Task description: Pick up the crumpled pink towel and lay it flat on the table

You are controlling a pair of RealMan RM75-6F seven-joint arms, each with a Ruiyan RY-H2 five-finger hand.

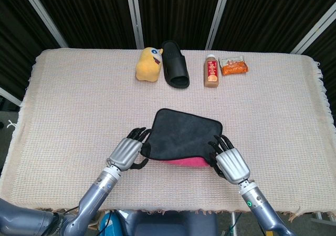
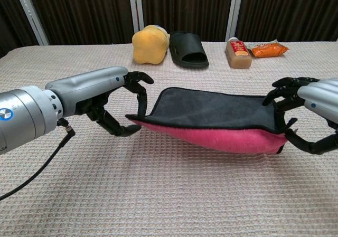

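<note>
The towel (image 1: 181,135) is pink underneath with a dark grey side facing up, and it is spread across the middle of the table. Its far edge rests on the cloth. Its near edge is held a little above the table, with pink pile (image 2: 222,138) showing below. My left hand (image 1: 126,153) pinches the near left corner between thumb and a finger, as the chest view shows (image 2: 113,102). My right hand (image 1: 229,162) pinches the near right corner (image 2: 306,107). The towel sags slightly between the two hands.
Along the table's far edge stand a yellow plush toy (image 1: 148,65), a black slipper (image 1: 176,65), a brown bottle (image 1: 211,72) and an orange snack packet (image 1: 233,67). A beige woven cloth (image 1: 68,104) covers the table.
</note>
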